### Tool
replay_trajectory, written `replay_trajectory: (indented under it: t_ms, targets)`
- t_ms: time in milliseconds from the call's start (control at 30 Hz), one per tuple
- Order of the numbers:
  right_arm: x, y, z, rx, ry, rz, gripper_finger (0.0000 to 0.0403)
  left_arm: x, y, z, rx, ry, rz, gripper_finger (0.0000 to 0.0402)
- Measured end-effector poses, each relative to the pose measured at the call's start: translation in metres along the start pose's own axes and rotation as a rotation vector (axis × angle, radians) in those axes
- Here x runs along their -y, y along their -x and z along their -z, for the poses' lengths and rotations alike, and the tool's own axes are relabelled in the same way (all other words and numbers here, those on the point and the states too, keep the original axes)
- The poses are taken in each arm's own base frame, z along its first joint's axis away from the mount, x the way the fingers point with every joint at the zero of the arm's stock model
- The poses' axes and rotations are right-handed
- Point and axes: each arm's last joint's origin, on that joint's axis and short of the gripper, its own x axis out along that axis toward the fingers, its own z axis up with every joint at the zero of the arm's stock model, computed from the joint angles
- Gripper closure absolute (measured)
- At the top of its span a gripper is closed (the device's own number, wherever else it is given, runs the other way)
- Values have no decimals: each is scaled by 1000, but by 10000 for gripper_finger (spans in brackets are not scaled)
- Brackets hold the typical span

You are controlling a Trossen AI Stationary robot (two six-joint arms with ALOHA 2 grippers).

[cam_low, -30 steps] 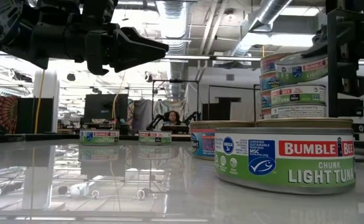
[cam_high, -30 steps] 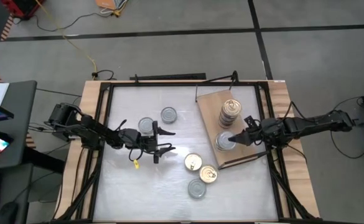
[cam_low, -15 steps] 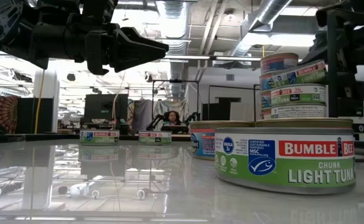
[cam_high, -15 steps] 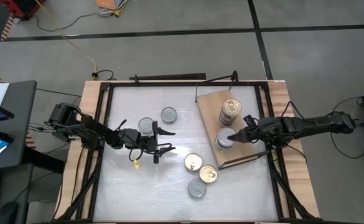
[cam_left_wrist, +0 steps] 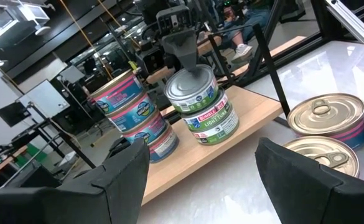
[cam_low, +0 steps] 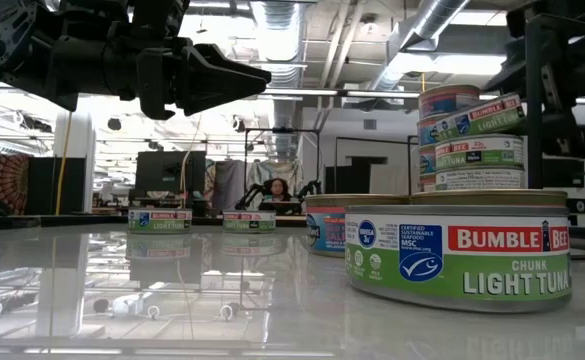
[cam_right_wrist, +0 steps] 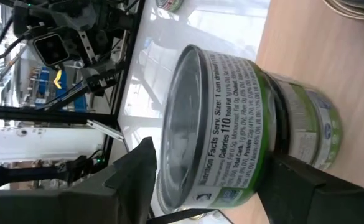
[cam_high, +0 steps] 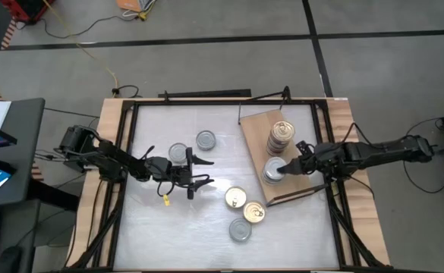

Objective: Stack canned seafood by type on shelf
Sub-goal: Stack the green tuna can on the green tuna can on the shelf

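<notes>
White table point(cam_high: 153, 227) is sitting under your arms. Your right hand point(cam_high: 285, 168) is spreading around the green tins point(cam_high: 274, 171) stacked on the shelf point(cam_high: 309, 184). Your left hand point(cam_high: 201, 171) is hanging spread, holding nothing, near loose tins point(cam_high: 235, 199).

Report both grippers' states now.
Left gripper: open, holding nothing.
Right gripper: open around the top green tin, grip released.

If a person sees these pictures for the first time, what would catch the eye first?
Probably the two stacks of tins on the wooden shelf at the table's right: a taller pink-labelled stack and a shorter green-labelled stack. The right gripper sits at the green stack's top tin, jaws on either side of it. The left gripper waits open near mid-table, close to five loose tins.
</notes>
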Motion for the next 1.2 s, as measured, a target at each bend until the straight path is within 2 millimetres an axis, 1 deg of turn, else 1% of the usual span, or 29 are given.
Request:
replay_trajectory:
  t_ms: [200,367,500,700,933,1133,1200]
  targets:
    - [-8,7,-2,-9,-5,25,131,0,0,0,0,2,-1,123]
    - [-6,10,-2,-27,-47,91,131,0,0,0,1,4,-1,123]
    - [-12,13,-4,-22,-49,71,131,0,0,0,4,5,-3,123]
    - [-15,12,-5,-25,-51,78,131,0,0,-1,7,5,-4,123]
    - [-8,4,-1,-102,-75,185,131,0,0,-1,6,5,-4,123]
    - [-9,3,0,-130,-75,179,131,0,0,-1,5,5,-4,123]
    - [-14,5,-1,-133,-70,159,131,0,0,-1,5,5,-4,123]
